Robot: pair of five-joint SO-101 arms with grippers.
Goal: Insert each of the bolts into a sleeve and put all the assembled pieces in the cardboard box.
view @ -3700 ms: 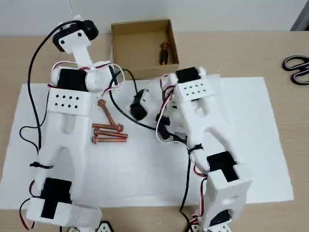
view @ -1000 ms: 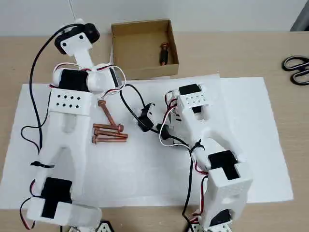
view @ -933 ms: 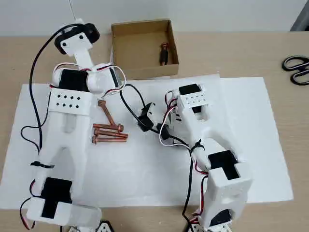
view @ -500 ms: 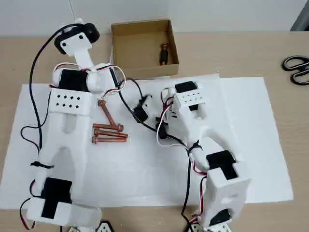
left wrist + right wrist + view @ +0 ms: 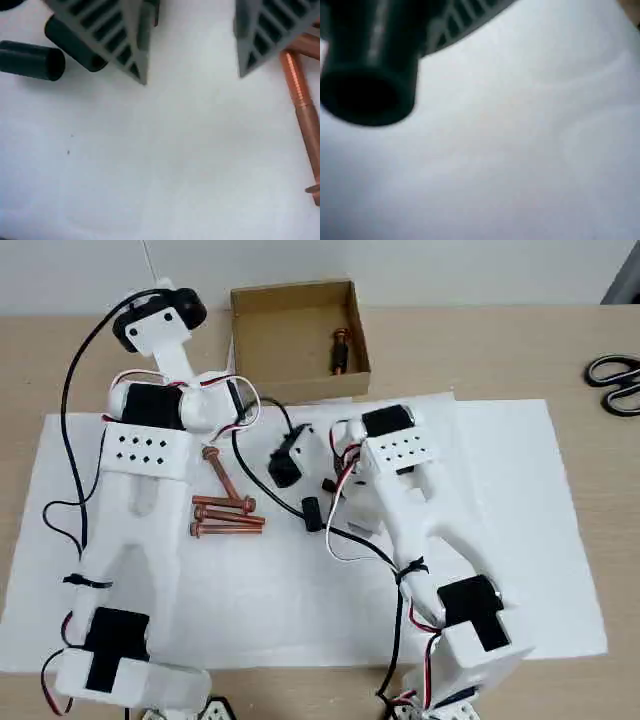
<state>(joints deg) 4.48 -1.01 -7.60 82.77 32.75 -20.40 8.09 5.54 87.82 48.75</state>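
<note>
- We see the left end effector spread apart, the nearer arm. The copper bolt lies just outside one finger, shaft running away from the tips.
- The right end effector looks clamped on a black sleeve.

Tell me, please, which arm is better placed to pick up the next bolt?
Left, I'd judge. The left gripper hangs open over the sheet with a bolt right beside it, while the right arm seems to be holding a sleeve.
</note>
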